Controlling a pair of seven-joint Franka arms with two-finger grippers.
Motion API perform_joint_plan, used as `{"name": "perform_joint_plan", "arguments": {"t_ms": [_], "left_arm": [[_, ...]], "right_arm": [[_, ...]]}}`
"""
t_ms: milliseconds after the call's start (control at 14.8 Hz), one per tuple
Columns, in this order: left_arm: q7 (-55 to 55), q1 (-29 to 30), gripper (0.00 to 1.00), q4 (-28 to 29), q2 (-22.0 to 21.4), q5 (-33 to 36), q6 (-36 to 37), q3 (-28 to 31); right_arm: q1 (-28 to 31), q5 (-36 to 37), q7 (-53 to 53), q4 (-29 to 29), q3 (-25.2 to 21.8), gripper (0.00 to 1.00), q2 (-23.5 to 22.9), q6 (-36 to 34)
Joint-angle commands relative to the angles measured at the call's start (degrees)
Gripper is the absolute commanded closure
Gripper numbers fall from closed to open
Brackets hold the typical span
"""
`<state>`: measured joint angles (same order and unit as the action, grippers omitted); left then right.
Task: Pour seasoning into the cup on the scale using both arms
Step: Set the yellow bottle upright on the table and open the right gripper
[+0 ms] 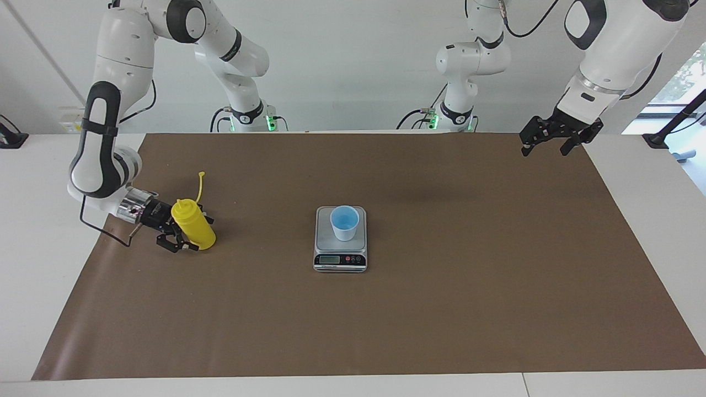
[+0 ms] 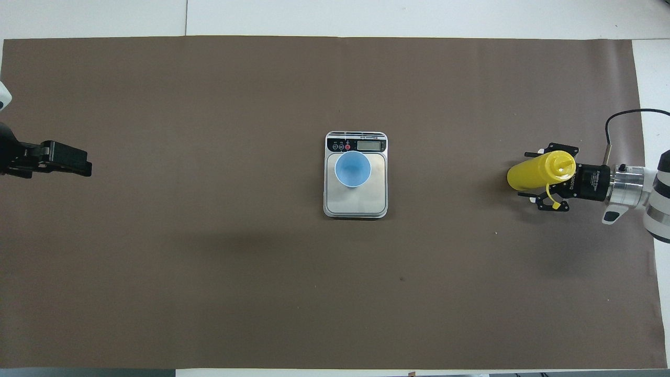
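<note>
Brown matting [image 1: 441,309] covered the table. From the facing side, the scale [image 1: 340,259] sat mid-mat with the cup [image 1: 345,222] on its platform. The bottle [image 1: 194,226] stood well apart from the scale, toward the right arm's end, cap strap dangling open. The right gripper [image 1: 179,237] lay low around the bottle; whether it pinched it I could not tell. The left gripper [image 1: 546,144] waited, spread, over the mat's edge at its own end.

From overhead, the bottle sat level with the scale. I'd say a good grip means squeezing the body squarely, lifting straight and tipping only once the nozzle is over the cup.
</note>
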<state>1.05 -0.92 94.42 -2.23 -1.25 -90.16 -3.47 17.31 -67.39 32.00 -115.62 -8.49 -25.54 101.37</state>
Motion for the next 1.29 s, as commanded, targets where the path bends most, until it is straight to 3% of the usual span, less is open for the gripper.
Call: {"name": "perform_joint_plan", "arguments": {"t_ms": [0,271,541,744,880,1015,1218], "left_arm": [[-0.5,0.5,0.00,0.9,-1.2,-0.8,0.4,-0.1],[-0.5,0.5,0.00,0.9,-1.2,-0.8,0.4,-0.1],[-0.5,0.5,0.00,0.9,-1.2,-0.8,0.4,-0.1],[-0.5,0.5,0.00,0.9,-1.2,-0.7,0.4,-0.1],[-0.5,0.5,0.00,0.9,-1.2,-0.8,0.4,-0.1],[-0.5,0.5,0.00,0.9,-1.2,-0.8,0.4,-0.1],[-0.5,0.5,0.00,0.9,-1.2,-0.8,0.4,-0.1]], "right_arm": [[3.2,3.2,-1.2,0.7,-0.2,0.00,1.7,-4.1],[8.2,14.6,-0.9,8.4,-0.1,0.00,2.2,-13.6],[10.1,23.5,-0.5,22.3,-0.2,0.00,2.3,-25.6],[9.2,27.5,2.2,27.5,-0.1,0.00,4.6,-27.5],[7.5,32.6,2.1,28.7,0.4,0.00,8.2,-26.9],[2.8,40.1,1.3,35.2,0.7,0.00,8.7,-28.4],[-3.5,43.7,1.4,35.9,0.8,0.00,12.6,-28.8]]}}
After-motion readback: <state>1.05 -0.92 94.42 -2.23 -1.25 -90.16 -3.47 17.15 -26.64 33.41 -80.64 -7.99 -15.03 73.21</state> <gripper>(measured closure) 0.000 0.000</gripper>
